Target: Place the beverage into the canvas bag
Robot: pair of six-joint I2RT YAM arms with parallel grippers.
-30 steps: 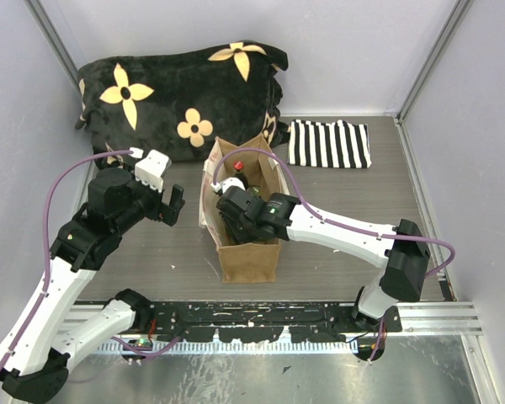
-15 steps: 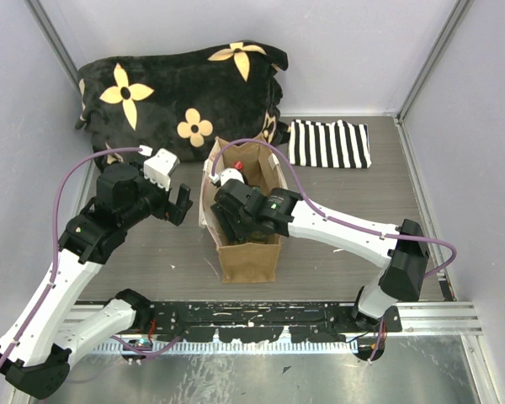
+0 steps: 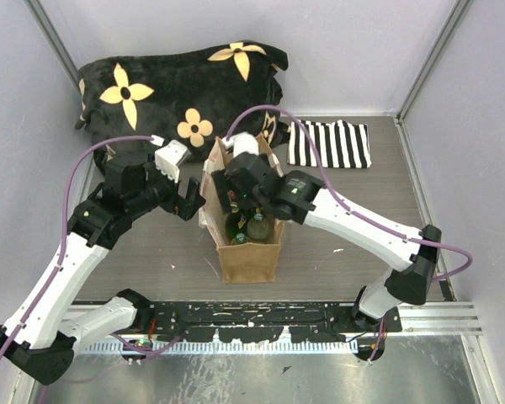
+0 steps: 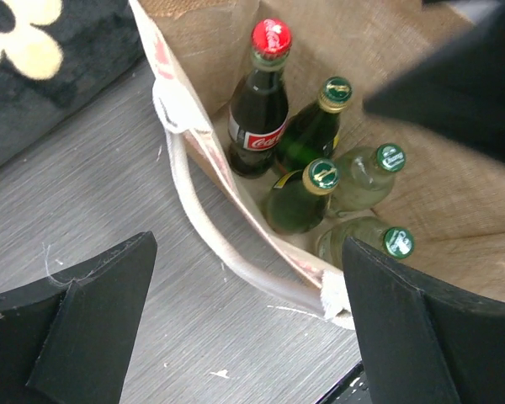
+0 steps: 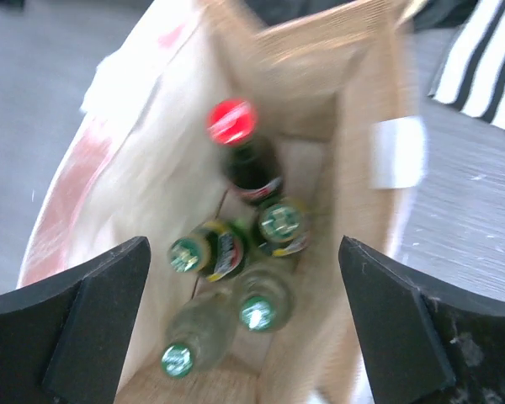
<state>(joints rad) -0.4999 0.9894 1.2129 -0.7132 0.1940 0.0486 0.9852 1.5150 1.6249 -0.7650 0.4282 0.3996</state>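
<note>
The canvas bag point(image 3: 249, 261) stands upright mid-table, its mouth open point(image 5: 353, 194). Several beverage bottles stand inside: a dark cola bottle with a red cap point(image 4: 271, 38) point(image 5: 232, 122), green ones point(image 4: 324, 174) point(image 5: 279, 221) and clear ones point(image 4: 397, 241) point(image 5: 257, 311). My right gripper point(image 3: 246, 202) point(image 5: 248, 328) hangs open just above the bag's mouth, touching none of them. Against the bag's left side my left gripper point(image 3: 192, 202) point(image 4: 248, 337) is open too. The table top and the bag's cream strap handle point(image 4: 210, 244) show between its fingers.
A black flowered blanket point(image 3: 181, 93) is heaped at the back left, right behind the bag. A black-and-white striped cloth point(image 3: 328, 143) lies flat at the back right. Pale walls close in both sides. A metal rail point(image 3: 278, 324) runs along the near edge.
My right gripper has opened and risen out of the bag, uncovering the bottles below it. My left gripper has moved right, up to the bag's left side.
</note>
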